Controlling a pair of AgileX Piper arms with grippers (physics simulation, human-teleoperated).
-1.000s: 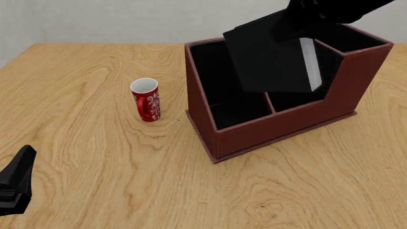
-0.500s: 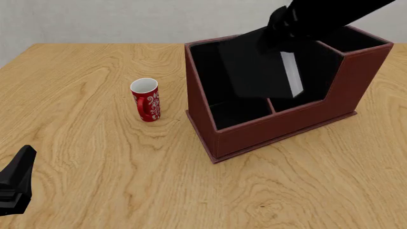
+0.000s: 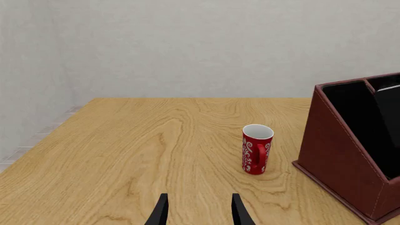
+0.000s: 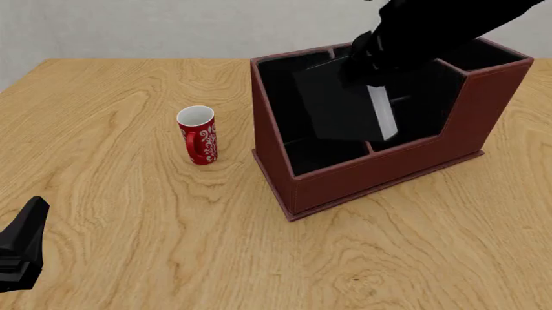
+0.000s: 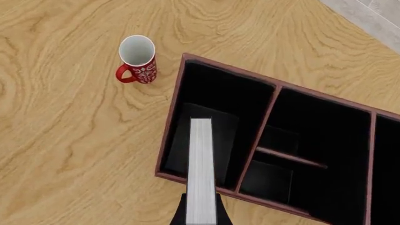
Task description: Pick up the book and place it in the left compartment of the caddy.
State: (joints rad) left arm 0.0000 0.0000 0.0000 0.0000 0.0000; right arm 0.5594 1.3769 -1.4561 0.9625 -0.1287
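The right gripper (image 5: pixel 201 213) holds the book (image 4: pixel 340 106) with its fingers (image 5: pixel 180 216) clamped on either side of the white-grey page edge, the black hardcover hanging upright and slightly tilted over the caddy (image 4: pixel 379 171). Seen from the right wrist, the page edge points down into the left compartment (image 5: pixel 206 129), the long black-lined slot along the end wall nearest the red mug (image 4: pixel 198 134); from the front, the book's lower part sits below the caddy's back rim, though whether it touches the compartment's floor cannot be told. The dark right arm (image 4: pixel 431 29) reaches in from above the caddy's far side. The mug stands upright on the wooden worktop (image 4: pixel 129 213), near the caddy's left wall but apart from it. The left gripper (image 3: pixel 198 212) hangs low over the worktop at the near left edge, well apart from mug and caddy, its fingers (image 3: pixel 161 213) spread apart and holding nothing.
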